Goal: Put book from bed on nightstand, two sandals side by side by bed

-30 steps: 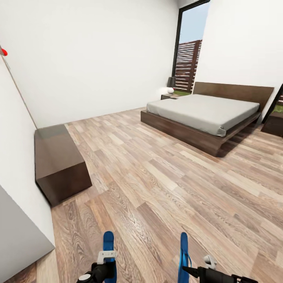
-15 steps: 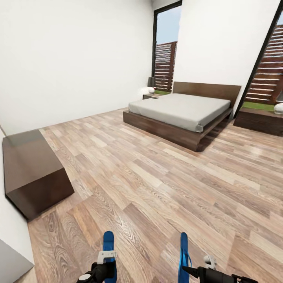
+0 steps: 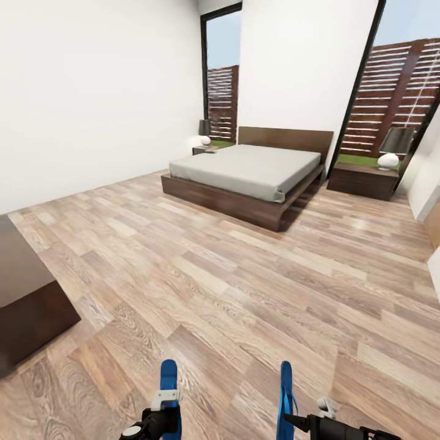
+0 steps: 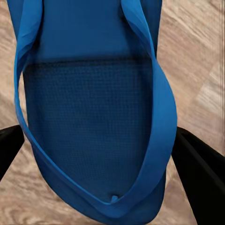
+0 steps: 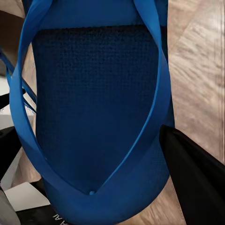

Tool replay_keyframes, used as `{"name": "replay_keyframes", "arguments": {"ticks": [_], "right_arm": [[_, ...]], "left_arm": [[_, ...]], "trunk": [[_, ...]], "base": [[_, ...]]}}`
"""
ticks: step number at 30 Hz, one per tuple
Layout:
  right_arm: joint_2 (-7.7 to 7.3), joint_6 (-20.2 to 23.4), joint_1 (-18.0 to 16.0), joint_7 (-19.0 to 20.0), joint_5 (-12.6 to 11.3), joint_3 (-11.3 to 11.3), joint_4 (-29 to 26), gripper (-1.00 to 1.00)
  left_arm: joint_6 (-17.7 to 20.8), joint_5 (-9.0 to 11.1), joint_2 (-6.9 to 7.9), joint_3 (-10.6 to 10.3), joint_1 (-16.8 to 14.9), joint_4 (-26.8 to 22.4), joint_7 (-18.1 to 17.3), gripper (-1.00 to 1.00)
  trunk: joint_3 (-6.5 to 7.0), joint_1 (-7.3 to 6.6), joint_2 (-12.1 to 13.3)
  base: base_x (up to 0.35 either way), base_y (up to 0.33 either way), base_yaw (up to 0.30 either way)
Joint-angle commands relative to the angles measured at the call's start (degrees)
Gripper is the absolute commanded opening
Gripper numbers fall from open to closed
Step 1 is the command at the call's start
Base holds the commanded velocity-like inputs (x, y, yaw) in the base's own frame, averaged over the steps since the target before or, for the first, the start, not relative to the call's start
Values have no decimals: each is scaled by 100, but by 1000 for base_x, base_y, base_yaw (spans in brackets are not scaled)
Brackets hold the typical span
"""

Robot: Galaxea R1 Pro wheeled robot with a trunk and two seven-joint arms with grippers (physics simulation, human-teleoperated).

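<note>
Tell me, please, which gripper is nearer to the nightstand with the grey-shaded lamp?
Right. The right gripper, holding a sandal, sits on the same side as that nightstand; the left gripper, holding the other sandal, is farther across.

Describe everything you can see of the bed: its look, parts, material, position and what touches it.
The bed is a large, low platform bed standing on the wood-plank floor at the far end of the room. Its base and flat headboard look like dark-brown wood; the base juts out beyond the mattress. The mattress is plain light grey, smooth and bare as far as can be seen. The headboard stands against the white wall between two tall windows, and a dark nightstand sits at each side.
</note>
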Motion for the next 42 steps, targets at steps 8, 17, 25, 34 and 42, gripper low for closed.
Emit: {"name": "replay_keyframes", "arguments": {"ticks": [8,17,25,34,42], "right_arm": [[1,63,-2,26,21,-47,-4,-100],[1,63,-2,26,21,-47,-4,-100],[2,63,-2,26,21,-47,-4,-100],[3,63,-1,26,21,-47,-4,-100],[0,63,-2,27,21,-47,-4,-100]], "left_arm": [[-18,50,3,-24,-3,4,-7,-100],[-19,50,3,-24,-3,5,-7,-100],[-19,50,3,-24,-3,6,-7,-100],[-19,50,3,-24,-3,6,-7,-100],[-19,50,3,-24,-3,5,-7,-100]], "trunk": [[-5,0,-2],[-5,0,-2],[-5,0,-2],[-5,0,-2],[-5,0,-2]], "base": [[19,0,-300],[0,0,-300],[0,0,-300],[0,0,-300],[0,0,-300]]}}
